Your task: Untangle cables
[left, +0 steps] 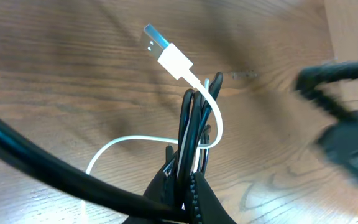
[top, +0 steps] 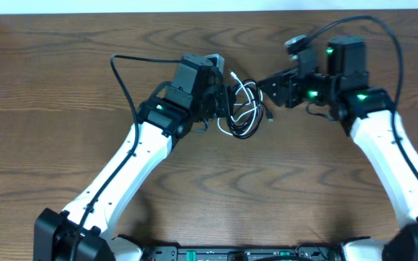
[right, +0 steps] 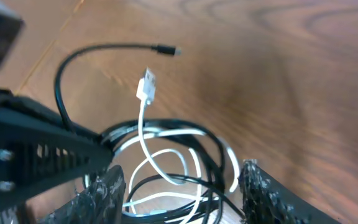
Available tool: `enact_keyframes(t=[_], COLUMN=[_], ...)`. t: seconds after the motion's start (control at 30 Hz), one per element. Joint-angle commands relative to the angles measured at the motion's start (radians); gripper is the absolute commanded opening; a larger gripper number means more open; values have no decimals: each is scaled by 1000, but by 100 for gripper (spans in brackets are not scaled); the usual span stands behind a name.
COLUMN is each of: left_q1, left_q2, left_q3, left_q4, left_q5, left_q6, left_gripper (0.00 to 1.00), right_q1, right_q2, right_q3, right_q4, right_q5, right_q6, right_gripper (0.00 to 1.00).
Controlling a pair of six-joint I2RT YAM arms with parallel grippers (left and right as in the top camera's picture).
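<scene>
A black cable (top: 252,119) and a white cable (top: 239,110) hang tangled in loops from my left gripper, well above the table. My left gripper (top: 227,105) is shut on the bundle's left side; in the left wrist view the jaws (left: 188,186) pinch several black strands and the white cable (left: 211,106), whose USB plug (left: 165,51) sticks up. My right gripper (top: 267,90) is open at the bundle's right side. In the right wrist view its fingers (right: 179,186) straddle the loops of the black cable (right: 166,127) and the white cable (right: 143,140), not closed on them.
The wooden table (top: 64,109) has a pale edge strip along the far side (top: 194,6). A thicker black arm wire (top: 125,80) arcs left of the left wrist, and another (top: 383,32) loops over the right arm.
</scene>
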Motion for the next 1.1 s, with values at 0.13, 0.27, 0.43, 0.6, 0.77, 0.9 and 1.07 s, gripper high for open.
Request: enact_keyframes(t=[0.13, 0.27, 0.43, 0.6, 0.77, 0.9, 1.07], left_q1=[55, 56, 56, 56, 56, 56, 58], left_q2=[-3, -3, -3, -3, -3, -3, -3], left_q3=[12, 12, 12, 12, 12, 12, 12], left_q4=[-7, -6, -6, -6, -12, -45, -56], left_q5=[40, 69, 92, 90, 45, -58, -103], left_q6=[-120, -135, -156, -158, -156, -149, -113], left_gripper=[7, 7, 7, 7, 8, 7, 8], right_q1=[79, 109, 141, 165, 156, 121, 55], right_q2=[67, 92, 158, 217, 190, 127, 34], right_q3=[8, 8, 8, 8, 8, 8, 8], right_q4=[23, 72, 140, 180, 187, 170, 94], right_q5=[-16, -1, 81, 92, 103, 127, 173], right_q6=[-83, -99, -97, -78, -69, -14, 46], right_gripper=[53, 51, 41, 20, 1, 1, 1])
